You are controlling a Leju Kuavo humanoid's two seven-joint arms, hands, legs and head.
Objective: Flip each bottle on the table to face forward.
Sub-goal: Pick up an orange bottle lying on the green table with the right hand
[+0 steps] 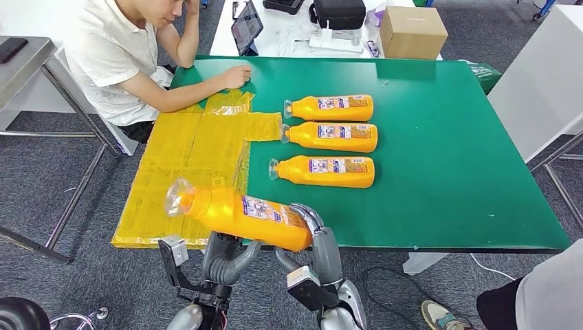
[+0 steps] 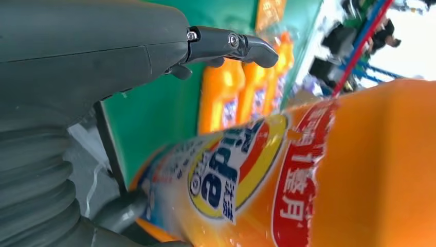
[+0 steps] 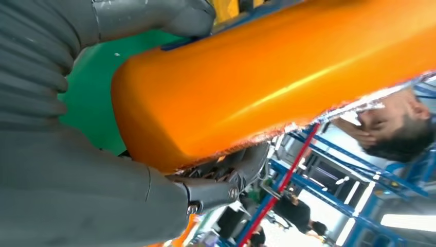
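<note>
The orange bottle [image 1: 240,214] is held by my right hand alone, above the table's near edge: my right hand [image 1: 317,230] grips its base, my left hand [image 1: 227,258] is open near its middle. Three orange bottles [image 1: 330,141] lie beyond on the green table [image 1: 447,172].

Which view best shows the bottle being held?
The head view: the whole held bottle shows in the right hand. The left wrist view shows its label close up, the right wrist view its plain orange base.
</note>
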